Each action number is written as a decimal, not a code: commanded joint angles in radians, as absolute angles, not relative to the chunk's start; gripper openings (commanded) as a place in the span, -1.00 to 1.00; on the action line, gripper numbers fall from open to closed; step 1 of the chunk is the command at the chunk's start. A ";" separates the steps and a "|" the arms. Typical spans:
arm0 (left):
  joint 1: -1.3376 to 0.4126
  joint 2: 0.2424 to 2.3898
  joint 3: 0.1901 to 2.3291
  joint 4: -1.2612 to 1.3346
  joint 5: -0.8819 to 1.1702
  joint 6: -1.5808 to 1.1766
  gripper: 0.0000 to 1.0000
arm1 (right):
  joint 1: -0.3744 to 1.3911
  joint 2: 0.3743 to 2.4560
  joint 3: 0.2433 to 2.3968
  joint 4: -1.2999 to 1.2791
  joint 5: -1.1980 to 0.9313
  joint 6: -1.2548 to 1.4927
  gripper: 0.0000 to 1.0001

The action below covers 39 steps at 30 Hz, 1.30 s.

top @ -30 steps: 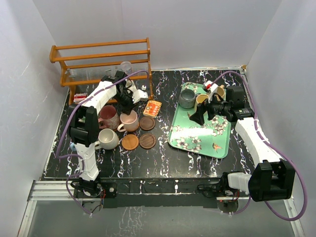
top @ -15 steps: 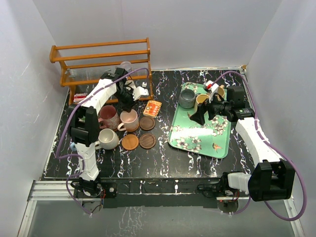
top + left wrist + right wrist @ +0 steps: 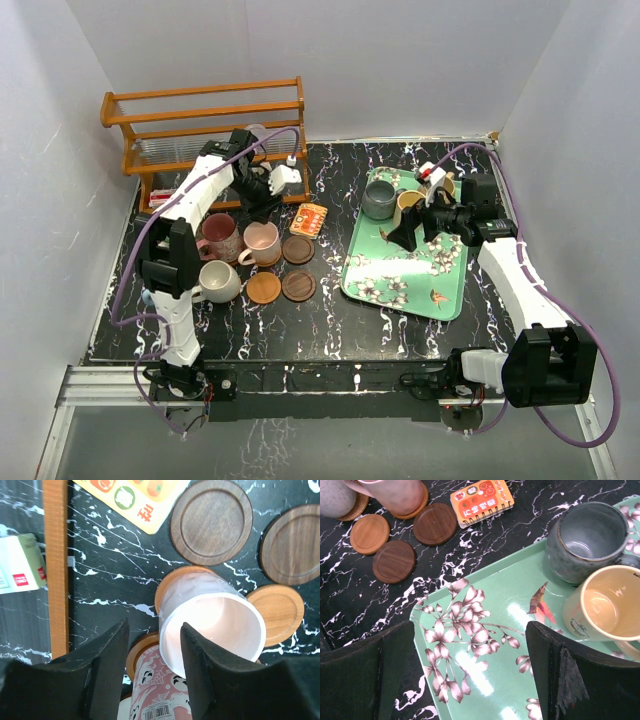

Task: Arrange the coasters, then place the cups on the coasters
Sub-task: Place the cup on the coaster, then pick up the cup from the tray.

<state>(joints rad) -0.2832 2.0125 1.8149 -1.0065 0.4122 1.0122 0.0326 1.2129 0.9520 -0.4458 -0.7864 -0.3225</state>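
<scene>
Left hand (image 3: 154, 625) hangs spread open over the pink mug (image 3: 215, 625) on its coaster (image 3: 172, 577), gripping nothing; right hand (image 3: 469, 627) gapes wide above the floral tray (image 3: 485, 605).

Our left gripper (image 3: 262, 203) hovered above the pink mug (image 3: 264, 243); our right gripper (image 3: 401, 237) hung over the green tray (image 3: 385, 288).
</scene>
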 commanded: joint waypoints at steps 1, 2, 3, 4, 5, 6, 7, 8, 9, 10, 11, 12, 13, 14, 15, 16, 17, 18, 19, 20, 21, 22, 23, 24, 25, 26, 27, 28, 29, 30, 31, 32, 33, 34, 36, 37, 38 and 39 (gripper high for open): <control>-0.279 1.882 1.816 -0.936 0.480 0.925 -0.04 | 0.023 1.210 0.982 -0.403 -0.690 -0.302 0.87; -0.279 1.850 1.795 -0.900 0.480 0.891 0.01 | 0.023 1.212 0.989 -0.403 -0.663 -0.301 0.86; -0.279 1.827 1.772 -0.860 0.479 0.858 0.09 | 0.024 1.214 0.997 -0.404 -0.633 -0.300 0.87; -0.280 1.799 1.745 -0.821 0.476 0.824 0.19 | 0.024 1.219 1.007 -0.409 -0.603 -0.302 0.87; -0.279 1.773 1.715 -0.778 0.470 0.790 0.28 | 0.024 1.227 1.023 -0.417 -0.574 -0.306 0.86; -0.279 1.748 1.688 -0.744 0.464 0.764 0.36 | 0.023 1.238 1.041 -0.429 -0.547 -0.316 0.86; -0.279 1.724 1.661 -0.712 0.462 0.744 0.42 | 0.025 1.252 1.063 -0.446 -0.525 -0.332 0.86; -0.279 1.702 1.638 -0.685 0.462 0.724 0.48 | 0.025 1.269 1.089 -0.466 -0.504 -0.348 0.86; -0.280 1.681 1.614 -0.664 0.463 0.707 0.53 | 0.024 1.289 1.125 -0.492 -0.485 -0.368 0.86; -0.279 1.659 1.595 -0.643 0.463 0.686 0.58 | 0.024 1.309 1.156 -0.513 -0.466 -0.388 0.86; -0.280 1.642 1.576 -0.626 0.464 0.668 0.62 | 0.024 1.333 1.184 -0.531 -0.446 -0.411 0.86; -0.279 1.626 1.559 -0.612 0.468 0.653 0.66 | 0.025 1.354 1.212 -0.546 -0.426 -0.431 0.85; -0.279 1.608 1.543 -0.596 0.470 0.633 0.69 | 0.025 1.375 1.239 -0.557 -0.410 -0.451 0.84; -0.280 1.593 1.519 -0.581 0.470 0.614 0.72 | 0.024 1.398 1.262 -0.566 -0.397 -0.471 0.84; -0.279 1.579 1.500 -0.566 0.470 0.595 0.78 | 0.024 1.418 1.286 -0.571 -0.387 -0.489 0.84; -0.279 1.566 1.485 -0.549 0.465 0.576 0.85 | 0.024 1.447 1.311 -0.577 -0.380 -0.504 0.83; -0.279 1.555 1.472 -0.537 0.459 0.560 0.92 | 0.024 1.471 1.336 -0.581 -0.373 -0.528 0.82; -0.279 1.547 1.465 -0.530 0.454 0.550 0.97 | 0.025 1.494 1.361 -0.586 -0.364 -0.545 0.82; -0.279 1.540 1.459 -0.529 0.441 0.544 0.97 | 0.024 1.521 1.385 -0.592 -0.354 -0.558 0.82; -0.279 1.533 1.454 -0.527 0.428 0.537 0.97 | 0.023 1.547 1.413 -0.602 -0.347 -0.573 0.82; -0.279 1.526 1.450 -0.526 0.414 0.534 0.97 | 0.024 1.572 1.437 -0.612 -0.341 -0.585 0.81; -0.280 1.516 1.442 -0.520 0.398 0.533 0.97 | 0.024 1.597 1.462 -0.621 -0.336 -0.599 0.81; -0.279 1.505 1.433 -0.512 0.385 0.530 0.97 | 0.024 1.621 1.483 -0.628 -0.332 -0.612 0.81; -0.279 1.488 1.424 -0.505 0.371 0.528 0.97 | 0.024 1.645 1.502 -0.638 -0.330 -0.626 0.81; -0.279 1.476 1.416 -0.501 0.360 0.528 0.97 | 0.024 1.666 1.523 -0.648 -0.329 -0.639 0.81; -0.279 1.468 1.408 -0.495 0.343 0.528 0.97 | 0.024 1.690 1.547 -0.663 -0.330 -0.653 0.81; -0.279 1.460 1.403 -0.491 0.324 0.522 0.97 | 0.025 1.713 1.574 -0.684 -0.331 -0.670 0.80; -0.280 1.454 1.401 -0.495 0.316 0.522 0.97 | 0.024 1.731 1.598 -0.700 -0.334 -0.685 0.80; -0.279 1.451 1.401 -0.498 0.305 0.522 0.97 | 0.024 1.766 1.622 -0.720 -0.336 -0.703 0.79; -0.280 1.447 1.397 -0.495 0.290 0.517 0.97 | 0.023 1.789 1.645 -0.739 -0.340 -0.721 0.78; -0.279 1.444 1.394 -0.490 0.275 0.512 0.97 | 0.023 1.809 1.668 -0.759 -0.345 -0.738 0.77; -0.279 1.441 1.391 -0.488 0.272 0.509 0.97 | 0.023 1.828 1.689 -0.781 -0.352 -0.758 0.77; -0.279 1.439 1.390 -0.492 0.277 0.509 0.97 | 0.024 1.846 1.710 -0.801 -0.359 -0.776 0.76; -0.279 1.435 1.387 -0.495 0.270 0.513 0.97 | 0.023 1.869 1.730 -0.823 -0.367 -0.795 0.74; -0.279 1.430 1.383 -0.481 0.245 0.483 0.97 | 0.024 1.899 1.761 -0.858 -0.380 -0.821 0.72; -0.279 1.429 1.384 -0.483 0.237 0.473 0.97 | 0.024 1.914 1.774 -0.870 -0.381 -0.831 0.70; -0.279 1.426 1.383 -0.487 0.239 0.477 0.97 | 0.024 1.928 1.784 -0.880 -0.381 -0.842 0.68; -0.280 1.421 1.380 -0.486 0.246 0.486 0.97 | 0.024 1.940 1.793 -0.889 -0.376 -0.851 0.66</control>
<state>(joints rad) -0.2832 1.4704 1.3930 -0.4873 0.2691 0.5060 0.0296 1.9076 1.7130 -0.8215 -0.3569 -0.7681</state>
